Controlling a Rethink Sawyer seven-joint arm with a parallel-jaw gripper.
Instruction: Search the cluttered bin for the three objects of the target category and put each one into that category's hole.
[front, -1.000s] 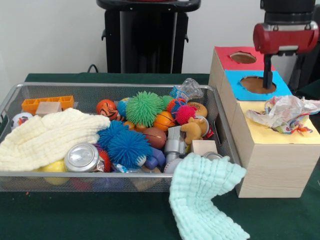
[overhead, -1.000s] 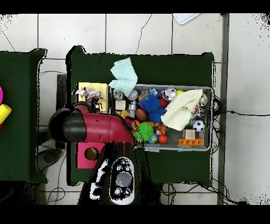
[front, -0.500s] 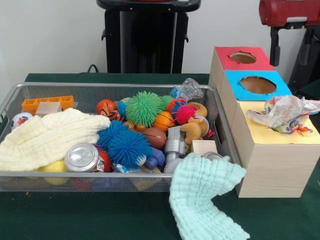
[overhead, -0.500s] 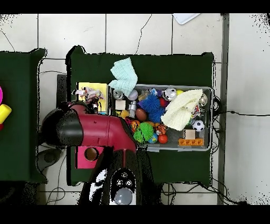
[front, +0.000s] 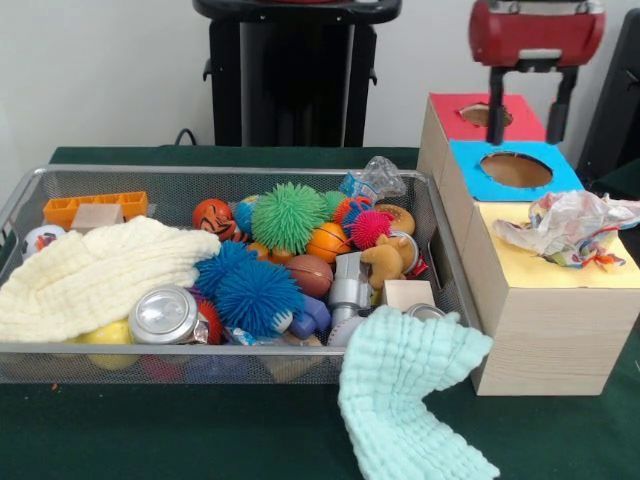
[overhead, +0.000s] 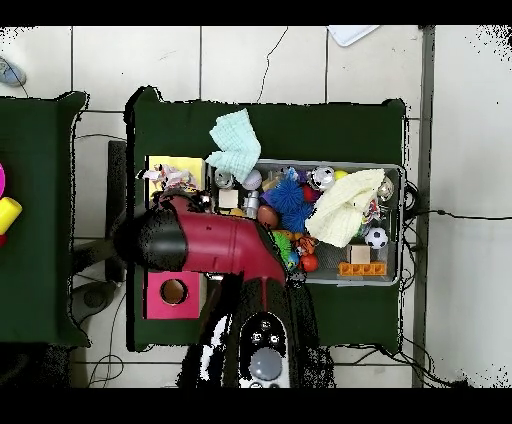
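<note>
Fingers spread and empty, the Sawyer's gripper (front: 530, 108) hangs above the sorting box, over the seam between the red hole (front: 486, 115) and the blue hole (front: 516, 169), with nothing between its two black prongs. Crumpled plastic wrapper (front: 565, 228) lies on the yellow panel (front: 560, 272) of the same box, covering whatever opening that section has.

Everything the arm may want sits in the wire-mesh bin (front: 30, 190), which in the front view lies to the left of the gripper and lower, well apart from it. Candidate groups there are plain enough: spiky rubber balls in green (front: 288, 216), blue (front: 258, 296) and pink (front: 370, 228); small sports balls, among them an orange basketball (front: 328, 241); and metal cans, one (front: 163, 315) lying with its lid facing the front camera at the bin's near rail. Which category is the target cannot be read from the scene.

Cream cloth (front: 95, 275) covers the bin's left part, and a mint cloth (front: 410, 395) hangs out over the near right corner onto the table, so some objects may be hidden beneath them.

Seen from overhead, the red arm (overhead: 215, 245) crosses the box and the bin's nearest end. Judging by this, the coming move is a traverse from box to bin and a descent, the right-hand pile being the closest reach.
</note>
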